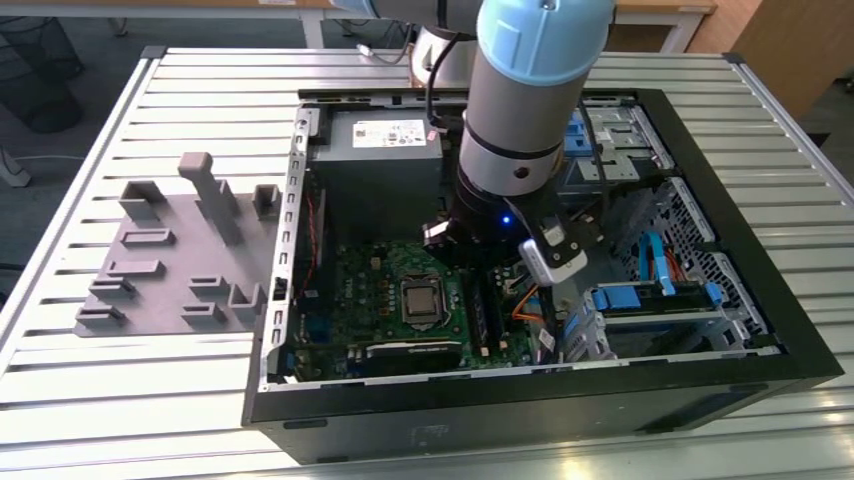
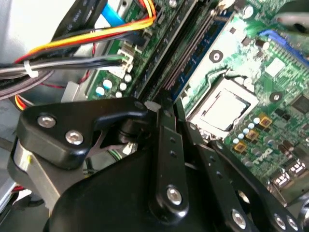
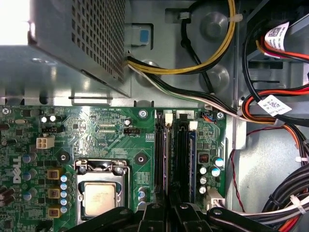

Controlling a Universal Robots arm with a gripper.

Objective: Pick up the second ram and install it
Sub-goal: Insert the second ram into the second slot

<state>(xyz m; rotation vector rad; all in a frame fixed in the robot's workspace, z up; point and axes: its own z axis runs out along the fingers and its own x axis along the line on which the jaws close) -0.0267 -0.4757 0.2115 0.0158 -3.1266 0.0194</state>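
The second ram (image 2: pixel 192 65) is a narrow blue stick standing on edge in the memory slots (image 3: pixel 174 159) of the green motherboard (image 1: pixel 387 290), next to the processor socket (image 3: pixel 99 193). My gripper (image 2: pixel 165 102) reaches down into the open computer case (image 1: pixel 534 400), and its black fingers (image 2: pixel 164 145) are drawn close together around the near end of the stick. In the first wrist view the gripper (image 3: pixel 167 210) sits in line with the slots, with its tips hidden. The arm's wrist (image 1: pixel 514 215) stands over the board in the exterior view.
The grey power supply (image 1: pixel 380 150) stands at the back of the case. Bundled cables (image 2: pixel 87 34) run close beside the slots. Blue drive latches (image 1: pixel 641 295) fill the case on the exterior view's right. A grey holder fixture (image 1: pixel 174 250) sits on the slatted table at the exterior view's left.
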